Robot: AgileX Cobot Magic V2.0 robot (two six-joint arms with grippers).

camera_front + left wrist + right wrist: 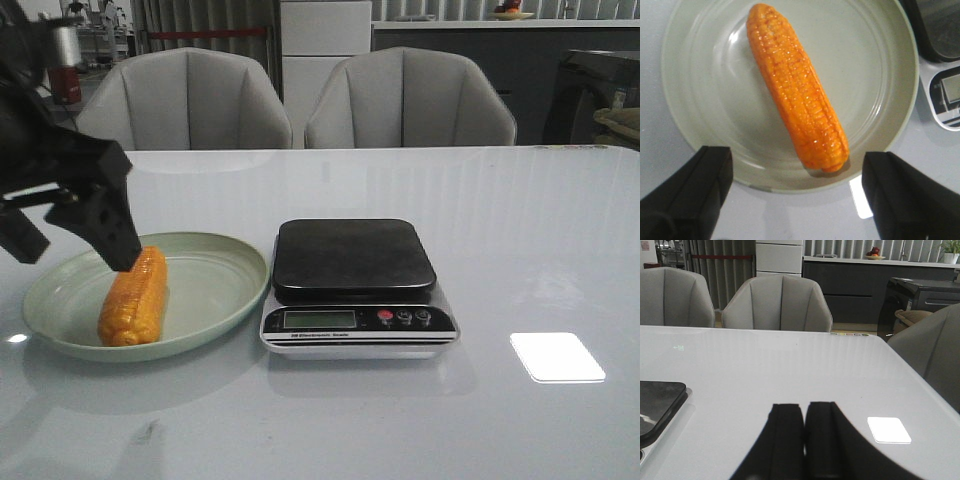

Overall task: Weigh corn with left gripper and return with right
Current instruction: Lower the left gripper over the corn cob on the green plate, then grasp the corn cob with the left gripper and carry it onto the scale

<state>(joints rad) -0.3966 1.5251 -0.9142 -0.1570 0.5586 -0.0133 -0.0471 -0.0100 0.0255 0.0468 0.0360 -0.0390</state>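
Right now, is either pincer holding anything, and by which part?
Nothing is held. The left pincer is open above the corn, which lies loose on the plate. The right pincer is shut on nothing.

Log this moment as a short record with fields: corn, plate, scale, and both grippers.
corn: lying in the plate, not gripped
plate: pale green, left of the scale
scale: platform bare, display unreadable
left gripper: open, fingers apart above the corn's end
right gripper: shut, holding nothing, over the table
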